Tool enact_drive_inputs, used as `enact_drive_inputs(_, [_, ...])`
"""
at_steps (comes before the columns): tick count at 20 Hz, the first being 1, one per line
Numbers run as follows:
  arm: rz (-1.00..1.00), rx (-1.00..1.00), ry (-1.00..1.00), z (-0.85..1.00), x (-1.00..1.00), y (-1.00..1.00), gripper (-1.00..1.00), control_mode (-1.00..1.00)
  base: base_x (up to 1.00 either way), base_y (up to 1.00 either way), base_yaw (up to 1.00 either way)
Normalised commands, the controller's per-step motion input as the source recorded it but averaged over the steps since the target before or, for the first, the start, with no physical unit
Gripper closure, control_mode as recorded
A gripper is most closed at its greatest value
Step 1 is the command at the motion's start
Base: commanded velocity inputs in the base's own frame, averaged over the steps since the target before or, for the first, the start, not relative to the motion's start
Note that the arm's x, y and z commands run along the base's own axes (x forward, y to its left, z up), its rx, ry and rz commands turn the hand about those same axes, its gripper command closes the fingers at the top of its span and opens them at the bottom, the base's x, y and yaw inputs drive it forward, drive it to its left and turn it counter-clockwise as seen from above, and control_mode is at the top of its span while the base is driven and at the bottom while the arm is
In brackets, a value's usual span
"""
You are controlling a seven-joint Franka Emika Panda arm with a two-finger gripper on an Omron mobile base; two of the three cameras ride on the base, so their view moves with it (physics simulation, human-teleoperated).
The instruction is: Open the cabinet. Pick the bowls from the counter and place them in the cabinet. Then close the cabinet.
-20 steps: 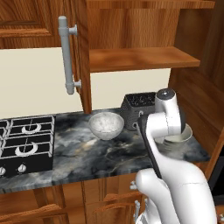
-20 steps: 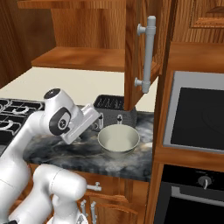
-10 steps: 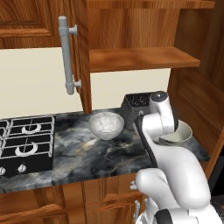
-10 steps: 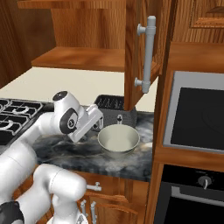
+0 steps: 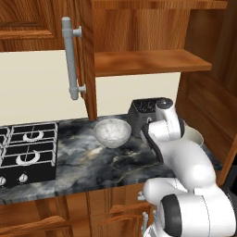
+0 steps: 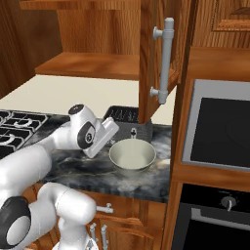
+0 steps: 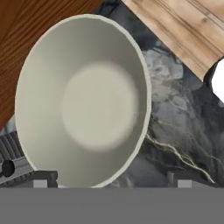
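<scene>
So cabinet [image 5: 88, 55] open, claw [image 7: 109, 181] spread wide over cream bowl [image 6: 132, 155] beside toaster [image 6: 128, 123]. Next: drop onto rim, pinch, lift.

The cabinet [image 5: 139, 41] stood open, its reddish-brown door [image 5: 85, 55] swung outward with the silver bar handle [image 5: 70, 58] showing. On the dark marble counter [image 5: 111, 162], the speckled bowl [image 5: 112, 132] sat upright mid-counter near the back; the cream bowl [image 6: 132, 156] sat upright toward the counter's right end.
</scene>
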Motion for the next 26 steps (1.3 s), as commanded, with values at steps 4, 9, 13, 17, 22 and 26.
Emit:
enact_drive_inputs(4, [-0.13,0.00,0.00,-0.10,0.14,-0.05,-1.00,-1.00,0.00,0.00,0.00])
enact_drive_inputs(9, [-0.27,0.00,0.01,-0.18,0.01,0.04,-1.00,-1.00,0.00,0.00,0.00])
enact_drive_inputs(13, [-0.27,0.04,0.00,-0.22,-0.27,0.15,-1.00,-1.00,0.00,0.00,0.00])
enact_drive_inputs(17, [-0.17,0.11,0.00,-0.14,-0.59,0.00,-1.00,-1.00,0.00,0.00,0.00])
enact_drive_inputs(22, [-0.26,0.07,0.03,-0.23,-0.26,0.00,-1.00,-1.00,0.00,0.00,0.00])
enact_drive_inputs(26, [-0.06,0.06,0.00,-0.40,0.00,0.00,-1.00,-1.00,0.00,0.00,0.00])
